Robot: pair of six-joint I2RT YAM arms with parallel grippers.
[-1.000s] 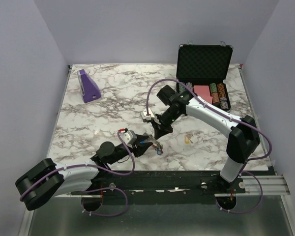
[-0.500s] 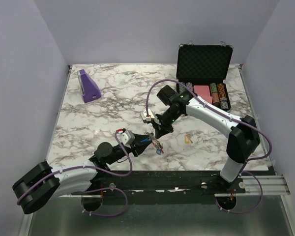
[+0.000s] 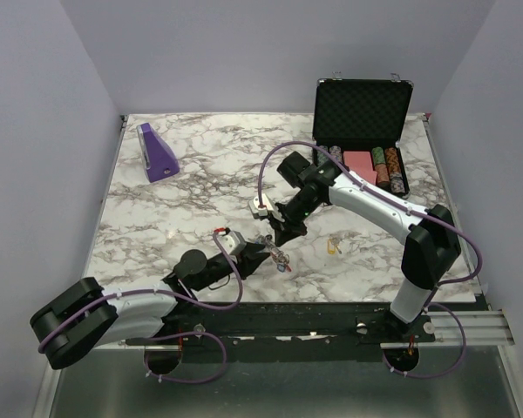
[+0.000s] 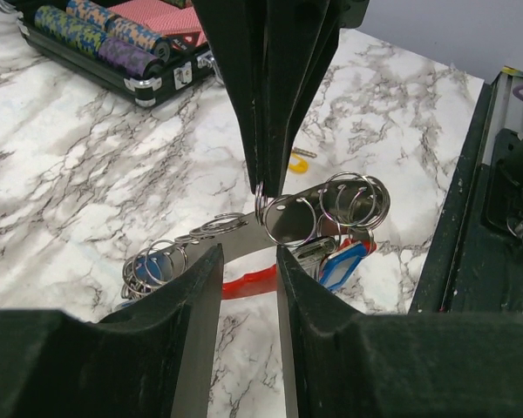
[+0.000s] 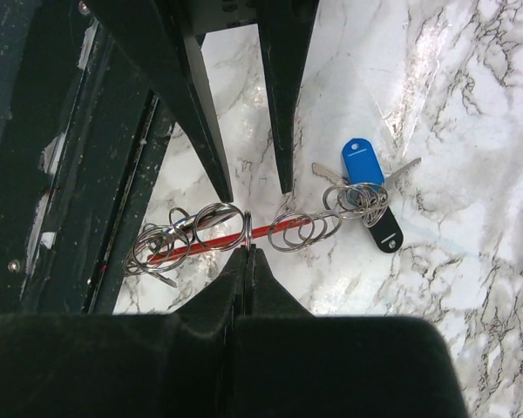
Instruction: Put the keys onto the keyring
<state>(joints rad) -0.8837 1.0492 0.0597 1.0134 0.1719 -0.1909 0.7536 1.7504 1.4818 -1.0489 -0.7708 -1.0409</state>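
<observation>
The keyring [image 4: 288, 218] is a bunch of thin metal rings with a grey tag and a red crescent piece [image 4: 253, 280]. My right gripper [image 5: 247, 250] is shut on one ring of it [image 5: 247, 228] and comes down from above in the left wrist view [image 4: 263, 185]. Blue keys [image 4: 344, 261] hang at the bunch's right end, where the right wrist view shows a blue head [image 5: 359, 161]. My left gripper [image 4: 248, 252] is open, its tips just short of the tag with nothing between them. A yellow key [image 3: 333, 246] lies alone on the marble to the right.
An open black case [image 3: 363, 113] with poker chips stands at the back right. A purple wedge [image 3: 157, 152] sits at the back left. The table's front edge and a black frame [image 4: 497, 192] lie close in front of the bunch.
My left gripper's jaws have narrowed and it has stayed close to the bunch. The right gripper has kept its hold on the ring and hardly moved.
</observation>
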